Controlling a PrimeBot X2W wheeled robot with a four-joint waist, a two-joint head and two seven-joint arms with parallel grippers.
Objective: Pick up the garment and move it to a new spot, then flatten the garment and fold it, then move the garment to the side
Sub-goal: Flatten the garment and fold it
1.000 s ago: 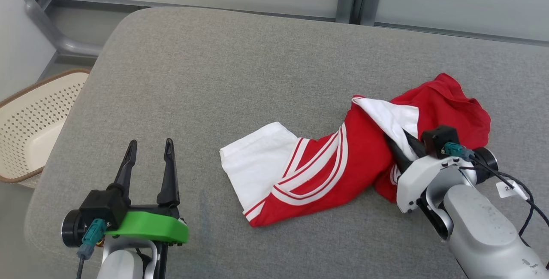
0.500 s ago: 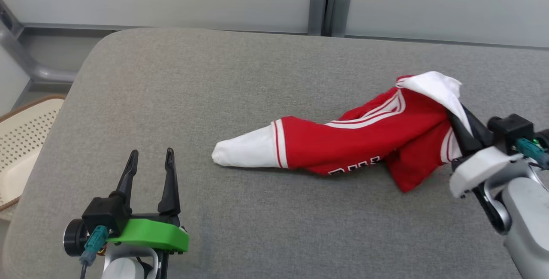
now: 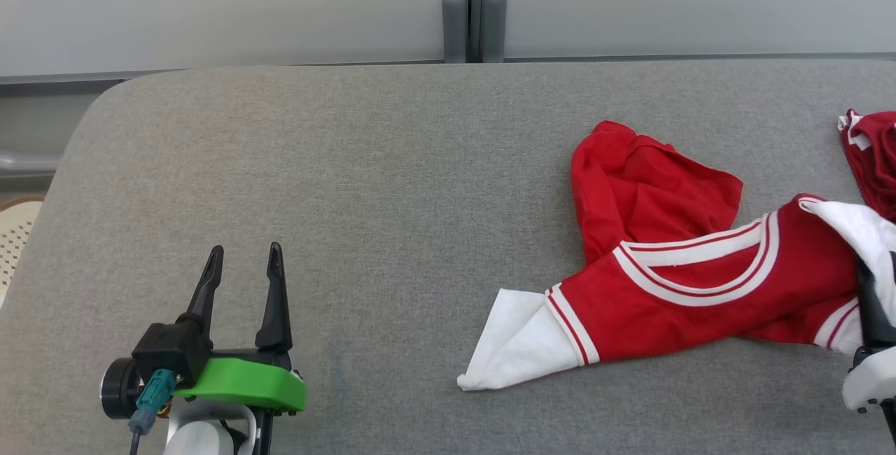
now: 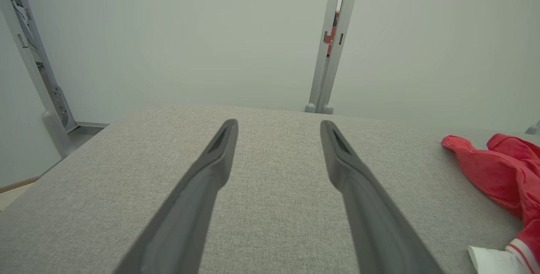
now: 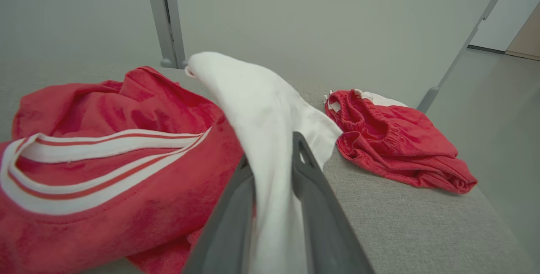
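Idling at left, my left gripper stands spread, empty; the garment sprawls right of centre, its white flap pinched in my right gripper — a thin hold that may slip, or snag the red shorts.

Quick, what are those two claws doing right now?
Left gripper: open, empty.
Right gripper: closed on the white part of the garment.

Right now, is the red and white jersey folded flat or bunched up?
Bunched up, not folded: the red and white jersey lies twisted on the grey cushion, white cloth pinched in the right gripper.
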